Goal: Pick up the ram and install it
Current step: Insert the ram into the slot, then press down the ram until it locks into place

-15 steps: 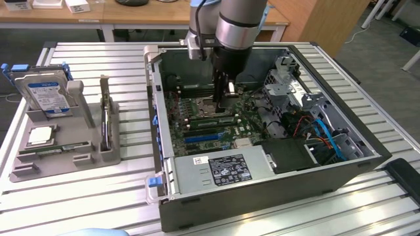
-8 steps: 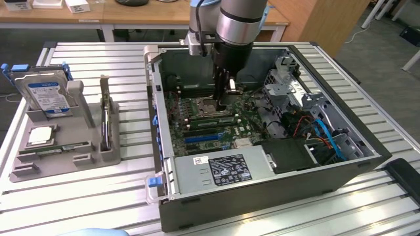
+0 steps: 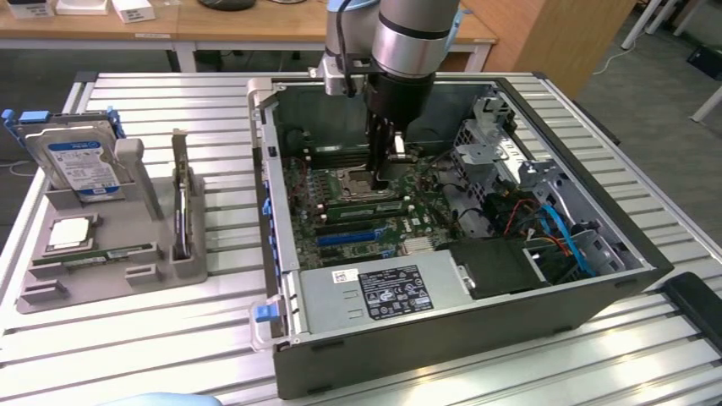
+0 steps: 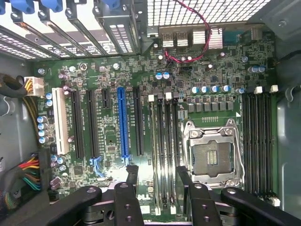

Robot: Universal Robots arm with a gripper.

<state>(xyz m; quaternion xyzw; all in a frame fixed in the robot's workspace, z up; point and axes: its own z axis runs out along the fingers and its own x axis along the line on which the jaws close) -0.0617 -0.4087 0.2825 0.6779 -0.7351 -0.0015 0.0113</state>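
With its jaws spread wide and empty over the motherboard's memory slots (image 4: 164, 155), the gripper (image 3: 384, 173) sits inside the open case (image 3: 587, 288), while a ram (image 3: 96, 254) lies flat in the gray holder (image 3: 169, 271) at nine o'clock.

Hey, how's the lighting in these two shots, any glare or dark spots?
Exterior view: even room light, mild sheen on the slatted table, shadow deep inside the computer case. Wrist view: motherboard evenly lit, bright washout through the perforated panel, gripper dark against it.

The narrow green ram (image 3: 93, 255) lies flat in the grey holder (image 3: 169, 272).
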